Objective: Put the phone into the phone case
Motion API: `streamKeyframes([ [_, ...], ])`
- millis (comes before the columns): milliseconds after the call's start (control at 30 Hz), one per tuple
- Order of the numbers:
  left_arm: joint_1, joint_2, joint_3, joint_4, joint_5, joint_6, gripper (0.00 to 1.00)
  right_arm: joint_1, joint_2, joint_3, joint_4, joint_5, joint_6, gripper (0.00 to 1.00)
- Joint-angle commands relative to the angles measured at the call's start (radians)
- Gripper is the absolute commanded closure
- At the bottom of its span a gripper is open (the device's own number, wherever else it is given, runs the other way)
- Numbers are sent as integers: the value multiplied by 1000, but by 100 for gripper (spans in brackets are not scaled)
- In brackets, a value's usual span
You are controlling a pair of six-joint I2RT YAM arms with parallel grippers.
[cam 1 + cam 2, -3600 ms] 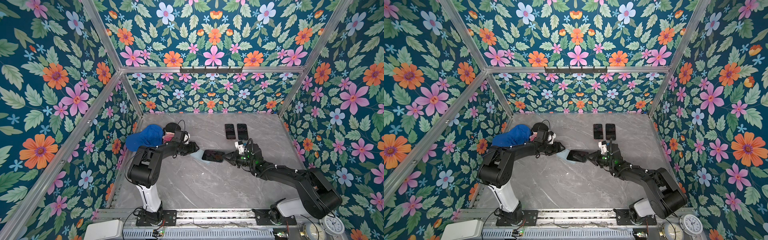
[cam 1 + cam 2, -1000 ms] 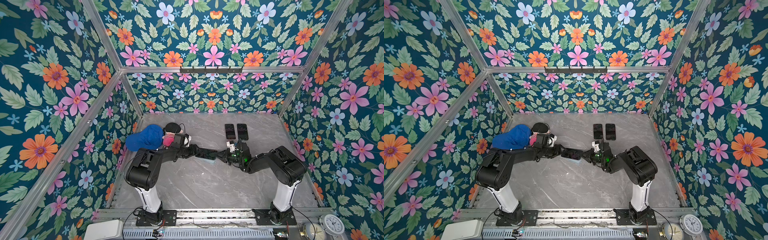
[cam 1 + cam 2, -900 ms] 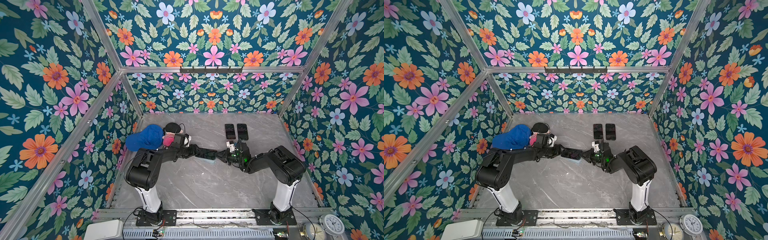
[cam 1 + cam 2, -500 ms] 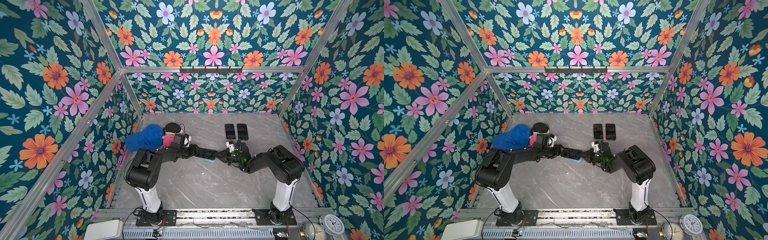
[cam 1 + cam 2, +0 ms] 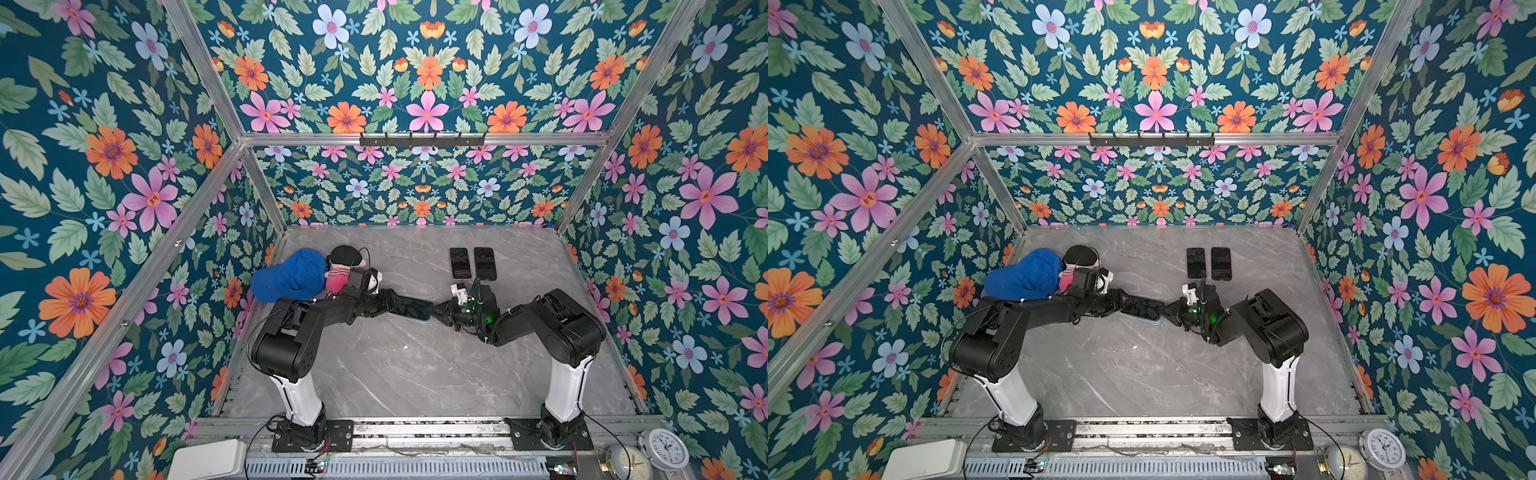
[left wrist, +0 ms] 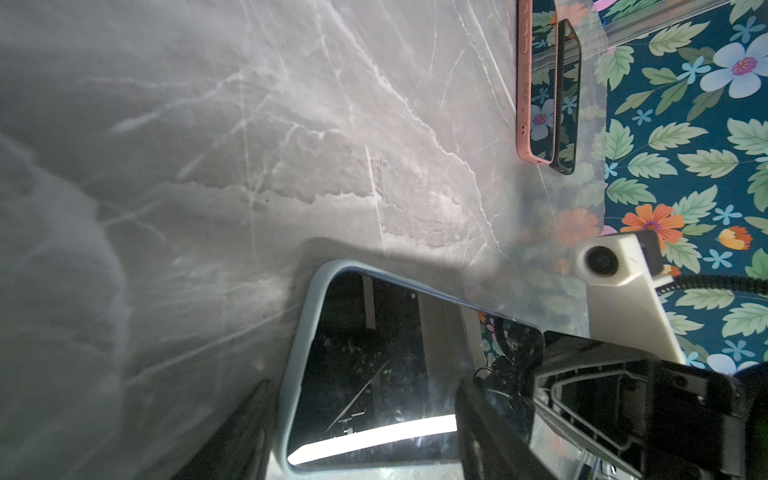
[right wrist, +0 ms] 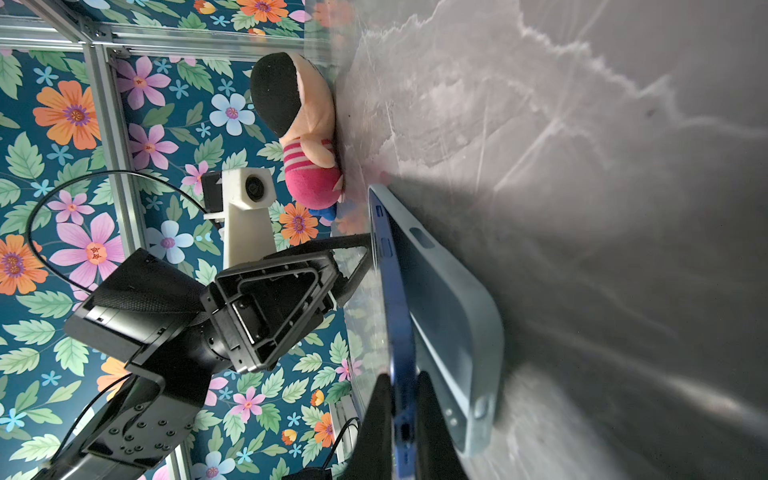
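Right wrist view, and the right end effector [image 7: 402, 376] is pinched tight on the near end of the blue phone [image 7: 399, 316], its jaws nearly together on the thin edge. The phone sits at a slant. Its far end is down at the far lip of the pale blue phone case [image 7: 453, 316], while the gripped end rides up, clear of the case. The case itself lies flat on the grey marble desk [image 7: 623, 166].

Over on the left wrist view, the left end effector [image 6: 363, 399] has its jaws spread wide, one down each long side of the case. It looks like a bracing grip across the case's width, though one contact is hidden.

So I'd call it partway home: the phone is lined up and one end is started, but it isn't seated. What's left is to lower the raised end, press it past the rim and let go.

Further out, two other cased phones [image 5: 460, 263] [image 5: 485, 263] lie side by side at the back. A plush doll [image 7: 307, 137] and a blue cap [image 5: 291, 276] sit close together on the left.
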Motion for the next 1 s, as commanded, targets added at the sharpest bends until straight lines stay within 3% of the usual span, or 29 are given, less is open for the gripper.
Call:
streamKeyframes([
  [0,-5,-4,-4,-46,31,-9,31,6,-7,7,-82,8,-10,92],
  [500,-5,-10,-9,-53,27,0,31,6,-51,31,-222,15,-42,72],
  [667,-4,-18,-13,-64,22,10,31,7,-108,40,-359,48,-80,64],
  [967,-3,-28,-20,-72,18,18,31,10,-192,81,-640,117,-174,62],
])
